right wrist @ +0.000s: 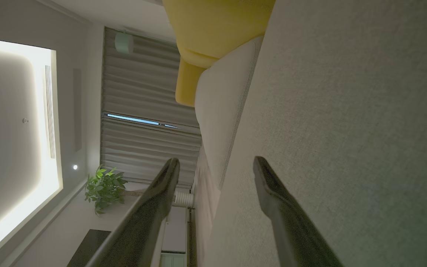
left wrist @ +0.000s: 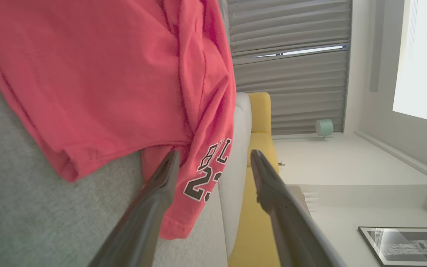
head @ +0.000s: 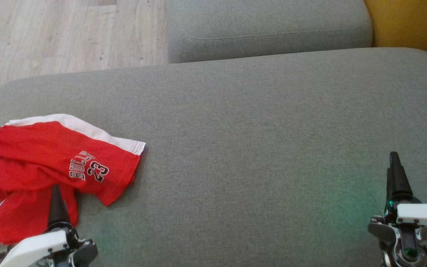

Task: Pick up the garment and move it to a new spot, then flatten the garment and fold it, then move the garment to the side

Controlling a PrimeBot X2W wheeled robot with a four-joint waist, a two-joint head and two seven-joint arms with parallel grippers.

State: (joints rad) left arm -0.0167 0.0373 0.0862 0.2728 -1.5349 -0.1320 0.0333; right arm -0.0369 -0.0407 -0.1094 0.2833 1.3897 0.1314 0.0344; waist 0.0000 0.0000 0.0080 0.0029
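At the left end of the grey seat cushion [head: 254, 129] we find the garment [head: 50, 155], red with white trim and a "23" print, lying crumpled and unfolded. The left gripper [head: 55, 189] hangs over its near portion; the left wrist view shows its fingers [left wrist: 161, 185] spread apart with no cloth clamped, though we cannot tell whether they touch the fabric. The middle of the cushion is bare. At the right, the right gripper [head: 394, 155] sits over bare cushion, well apart from the garment, fingers [right wrist: 272, 193] likewise parted and empty.
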